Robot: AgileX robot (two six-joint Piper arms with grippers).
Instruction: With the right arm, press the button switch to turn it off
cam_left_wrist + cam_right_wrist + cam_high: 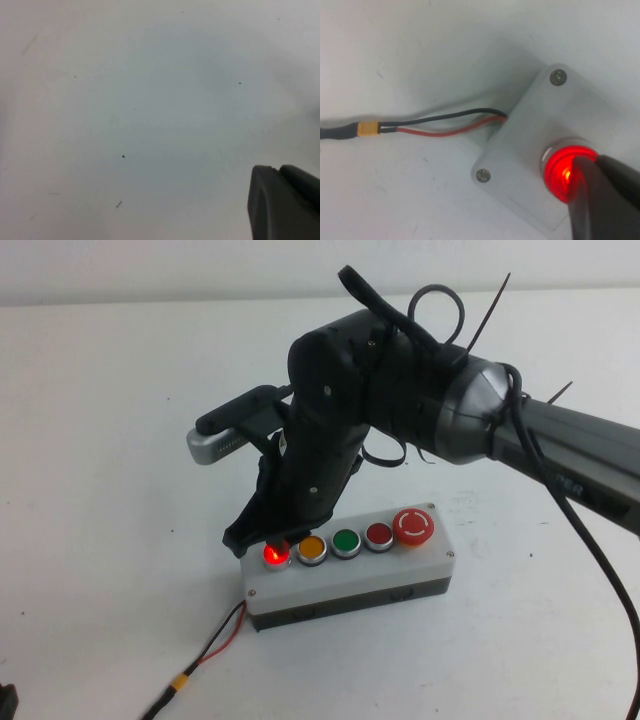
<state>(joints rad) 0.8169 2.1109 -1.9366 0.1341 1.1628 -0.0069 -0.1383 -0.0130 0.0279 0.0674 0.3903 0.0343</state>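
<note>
One glowing button switch (274,556) under right gripper (268,537) — left gripper (287,202) aside.

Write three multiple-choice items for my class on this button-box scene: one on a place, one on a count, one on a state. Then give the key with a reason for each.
1. Where is the right end effector?
A. over the glowing button switch at the box's end
B. on the mushroom button
C. parked off the box

2. How many buttons does the grey box carry?
A. three
B. five
C. seven

3. What state is the button switch in?
A. dark
B. removed
C. lit red

Key: 1 A, its tip meets that button in the right wrist view; 2 B, five stand in a row; 3 C, it glows. The left end effector hangs over bare table.
</note>
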